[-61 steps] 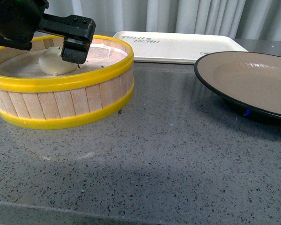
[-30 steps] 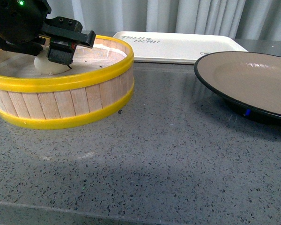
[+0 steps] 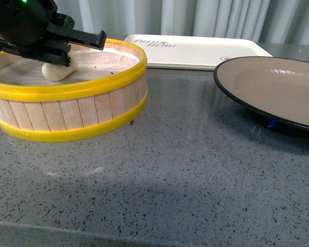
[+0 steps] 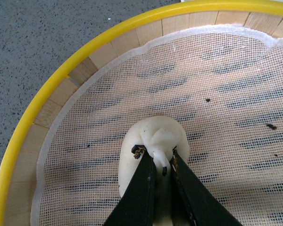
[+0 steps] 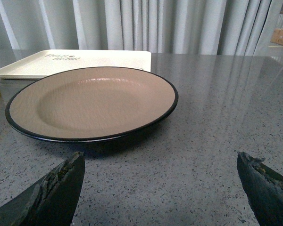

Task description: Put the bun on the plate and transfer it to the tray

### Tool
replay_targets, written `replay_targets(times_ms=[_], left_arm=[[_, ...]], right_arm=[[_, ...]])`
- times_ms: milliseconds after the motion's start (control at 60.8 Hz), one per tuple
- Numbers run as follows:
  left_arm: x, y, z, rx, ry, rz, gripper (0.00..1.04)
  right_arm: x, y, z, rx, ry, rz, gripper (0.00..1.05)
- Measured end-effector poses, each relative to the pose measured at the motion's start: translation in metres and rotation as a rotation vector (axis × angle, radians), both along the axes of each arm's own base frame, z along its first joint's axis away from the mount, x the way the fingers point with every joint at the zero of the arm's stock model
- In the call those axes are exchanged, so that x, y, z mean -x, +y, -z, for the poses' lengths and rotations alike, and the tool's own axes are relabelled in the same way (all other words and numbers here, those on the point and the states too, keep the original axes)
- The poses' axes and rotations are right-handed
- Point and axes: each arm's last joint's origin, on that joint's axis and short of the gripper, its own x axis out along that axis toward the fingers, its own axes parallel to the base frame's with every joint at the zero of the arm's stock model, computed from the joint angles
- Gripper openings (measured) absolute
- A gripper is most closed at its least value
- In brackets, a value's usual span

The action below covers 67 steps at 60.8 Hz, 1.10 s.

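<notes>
The white bun point(image 3: 55, 71) lies inside the yellow-rimmed wooden steamer basket point(image 3: 87, 110) at the left. My left gripper point(image 3: 61, 59) reaches into the basket and is shut on the bun point(image 4: 156, 141), pinching its soft top between two black fingers point(image 4: 140, 188). The beige plate point(image 3: 278, 87) with a black rim sits at the right, bare. Behind it lies the cream-white tray point(image 3: 195, 50) with dark lettering. My right gripper point(image 5: 160, 183) hovers open over the counter just short of the plate point(image 5: 92, 101); nothing is between its fingers.
White mesh liner point(image 4: 226, 94) covers the basket floor, with a few dark crumbs on it. Grey speckled counter point(image 3: 185, 170) spreads in front of the basket and plate. Grey curtains hang behind the tray point(image 5: 75, 61).
My left gripper has shifted left inside the basket and closed on the bun, which now looks squeezed and smaller between the fingers. Plate and tray have not moved.
</notes>
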Motion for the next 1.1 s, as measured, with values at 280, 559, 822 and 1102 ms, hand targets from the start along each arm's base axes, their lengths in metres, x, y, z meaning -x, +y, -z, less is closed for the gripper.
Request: replay_targets(times_ms=[280,559,822,1102], left_arm=[[0.003,-0.004,-0.029,0.021,-0.046,0.022,0.05],[0.023,-0.052,-0.100,0.074,-0.189,0.171,0.05],[0.049,-0.140,-0.122,0.094,-0.240,0.374,0.05],[0.064,-0.227,-0.073,0.038,-0.155,0.534,0.05]], right_arm=[[0.000,0.000,0.000,0.000,0.000,0.000,0.96],[0.000,0.000,0.000,0.000,0.000,0.000,0.96],[0.000,0.000,0.000,0.000,0.000,0.000,0.96],[0.000,0.000,0.000,0.000,0.000,0.000,0.96]])
